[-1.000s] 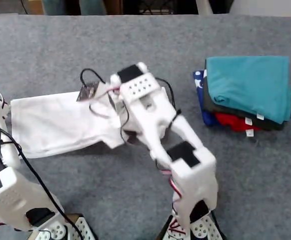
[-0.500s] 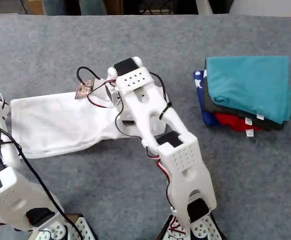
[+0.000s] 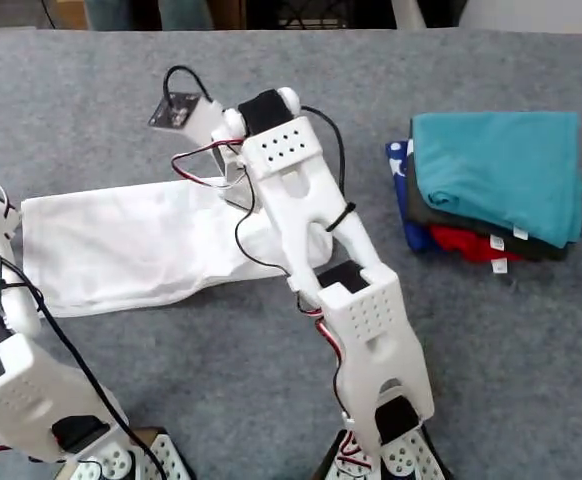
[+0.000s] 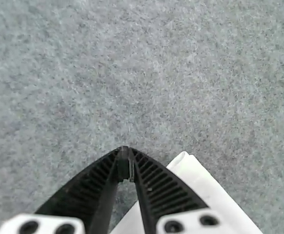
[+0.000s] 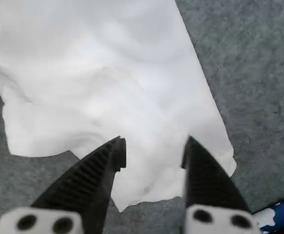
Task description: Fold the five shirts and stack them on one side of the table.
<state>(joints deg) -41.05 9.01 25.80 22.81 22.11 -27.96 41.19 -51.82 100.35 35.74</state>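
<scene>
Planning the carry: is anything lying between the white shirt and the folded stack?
Nothing visible does. Bare grey table separates the white shirt from the folded stack; the right gripper hangs open over the shirt.

White shirt (image 3: pixel 121 245) flat; folded stack (image 3: pixel 496 185) apart

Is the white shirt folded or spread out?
Partly folded: the white shirt lies as a long flat strip, one end rumpled.
</scene>
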